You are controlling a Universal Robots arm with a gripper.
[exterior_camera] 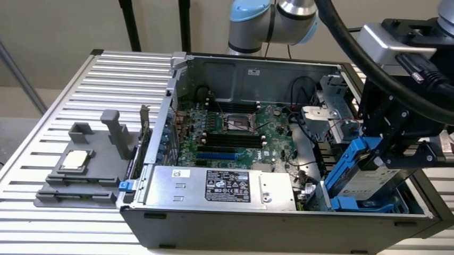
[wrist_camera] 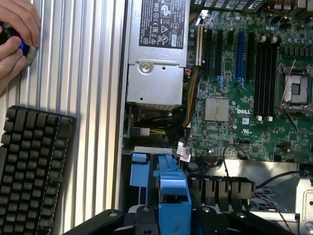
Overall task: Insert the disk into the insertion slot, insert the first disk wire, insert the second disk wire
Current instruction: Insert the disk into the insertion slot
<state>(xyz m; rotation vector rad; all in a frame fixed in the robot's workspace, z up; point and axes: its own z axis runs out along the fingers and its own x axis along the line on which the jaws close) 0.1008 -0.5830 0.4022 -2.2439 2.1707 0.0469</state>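
- Black gripper (wrist_camera: 171, 215), jaws clamped on the blue carrier of the disk (exterior_camera: 370, 183).
- It is tilted, its lower end at the insertion slot (exterior_camera: 358, 204) in the computer case's (exterior_camera: 284, 226) front corner, on the exterior view's right.
- Silver power-supply box (exterior_camera: 220, 186) lies along the case's front edge.
- Beside the case, a person's hand (wrist_camera: 14, 39) and a keyboard (wrist_camera: 34, 171) rest on the slatted table (wrist_camera: 93, 73).

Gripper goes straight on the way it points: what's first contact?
Likely the insertion slot: the gripper, shut on the disk, points down into that blue-railed bay. Depth is unclear; the disk may be partly in.
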